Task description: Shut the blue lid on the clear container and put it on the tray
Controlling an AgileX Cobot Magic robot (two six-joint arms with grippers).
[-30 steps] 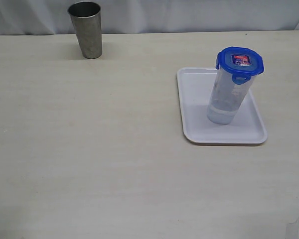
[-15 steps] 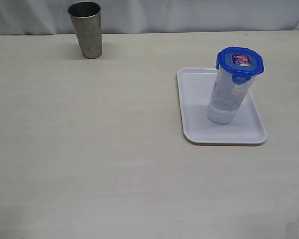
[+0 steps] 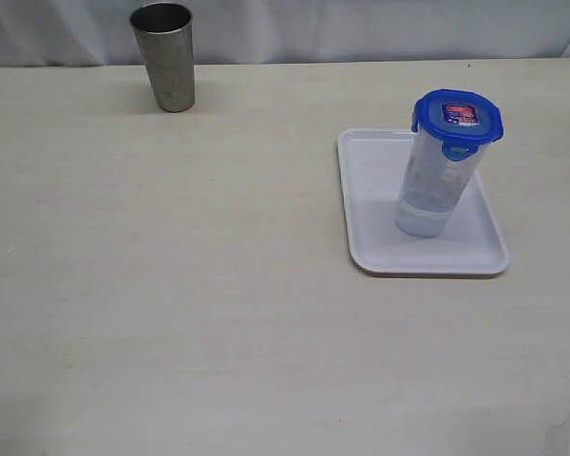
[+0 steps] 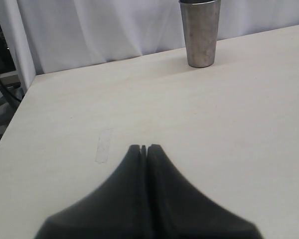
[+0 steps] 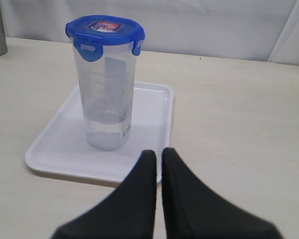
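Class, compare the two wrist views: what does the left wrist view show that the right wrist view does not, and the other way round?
Only the left wrist view: the left gripper, jaws shut. Only the right wrist view: the right gripper, jaws shut, and the tray with the container standing on it, lid on. Both: the table, the white curtain and the steel cup, whole in the left view, only a sliver at the right view's edge.

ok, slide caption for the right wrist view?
Upright on the tray: clear container with blue lid on; right gripper shut, empty.
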